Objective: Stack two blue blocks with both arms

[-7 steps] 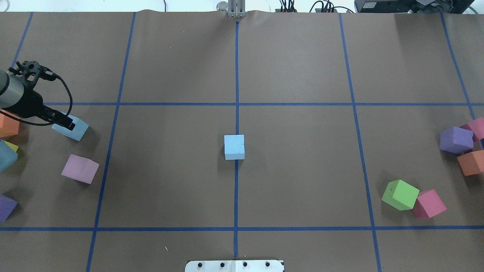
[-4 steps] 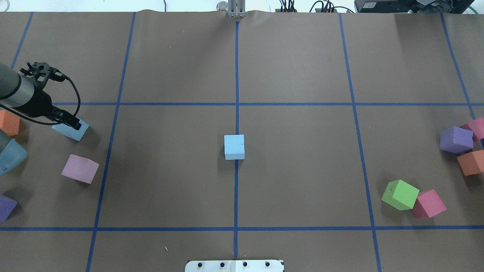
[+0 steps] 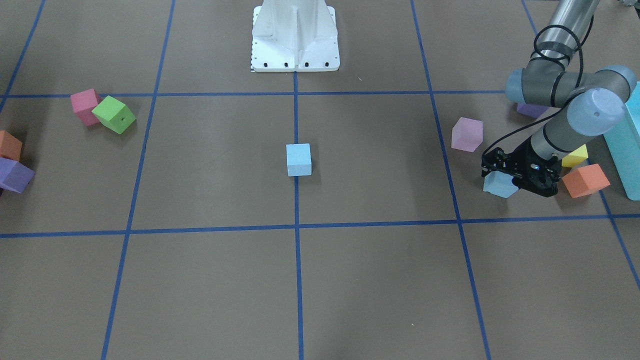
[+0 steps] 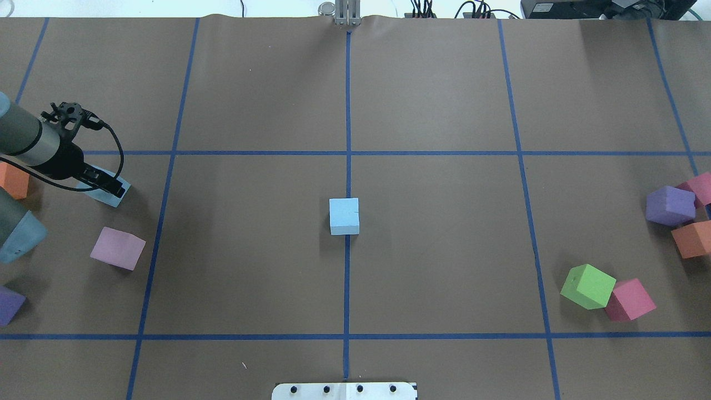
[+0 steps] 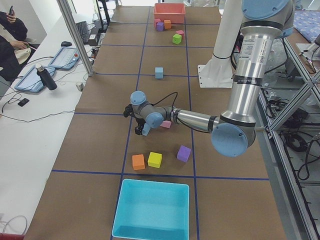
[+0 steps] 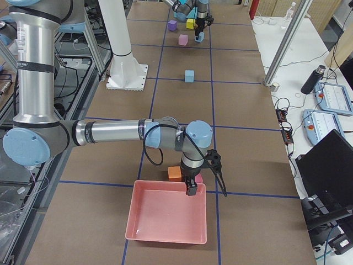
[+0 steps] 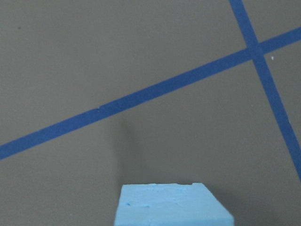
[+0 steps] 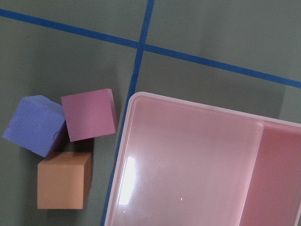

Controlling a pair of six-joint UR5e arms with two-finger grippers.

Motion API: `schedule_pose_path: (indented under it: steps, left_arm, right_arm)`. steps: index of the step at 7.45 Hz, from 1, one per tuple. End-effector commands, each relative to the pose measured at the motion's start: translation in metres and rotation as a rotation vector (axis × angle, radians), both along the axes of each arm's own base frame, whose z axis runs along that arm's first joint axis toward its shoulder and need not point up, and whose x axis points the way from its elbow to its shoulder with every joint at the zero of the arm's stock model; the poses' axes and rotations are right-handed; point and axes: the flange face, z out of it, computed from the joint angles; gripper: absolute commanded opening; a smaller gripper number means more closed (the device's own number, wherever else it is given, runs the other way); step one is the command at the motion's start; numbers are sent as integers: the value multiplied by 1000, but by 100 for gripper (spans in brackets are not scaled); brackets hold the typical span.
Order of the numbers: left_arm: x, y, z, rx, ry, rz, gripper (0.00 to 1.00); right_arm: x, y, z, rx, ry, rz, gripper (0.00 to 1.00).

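One pale blue block (image 4: 344, 216) sits alone at the table's centre, also in the front view (image 3: 299, 160). The other blue block (image 4: 119, 198) lies at the far left, mostly covered by my left gripper (image 4: 114, 188). In the front view the gripper (image 3: 502, 175) is low over this block (image 3: 497, 187) and looks open around it. The left wrist view shows the block's top (image 7: 174, 207) at the bottom centre, fingers out of frame. My right gripper (image 6: 191, 190) hangs over a pink tray (image 6: 134, 214); I cannot tell its state.
A lilac cube (image 4: 118, 248), an orange cube (image 4: 12, 180) and a purple cube (image 4: 8, 304) lie near the left arm, with a yellow cube (image 3: 575, 156) and the turquoise box (image 3: 627, 150). Green (image 4: 587, 286), pink (image 4: 629, 300), purple (image 4: 669, 205) and orange (image 4: 691, 239) cubes lie at the right.
My left gripper has slid to the right over the far-left blue block and now covers more of it. The block itself has not moved. The centre block is unchanged.
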Motion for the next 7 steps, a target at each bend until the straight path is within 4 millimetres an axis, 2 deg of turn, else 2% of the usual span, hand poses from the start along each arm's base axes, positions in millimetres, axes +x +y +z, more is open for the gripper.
schedule_pose_path:
  steps: [1,2,3,5,6,7]
  left_arm:
    - [5,3,-1,5,3,11,54]
    - [5,3,-8,22,16,11,28]
    - [7,-1,-27,45,33,6,19]
    - [22,-21,-79,61,84,-30,18]
    - [35,-31,-112,24,114,-77,16]
    - [67,-32,-152,-30,120,-84,16]
  right_arm:
    - [0,0,0,0,0,0,100]
    - [0,0,-1,-3,-1,9,100]
    - [0,0,-1,-6,0,13,100]
    - [0,2,1,-12,0,14,100]
    - [0,3,3,-14,0,13,100]
    - [0,6,5,-20,-2,13,100]
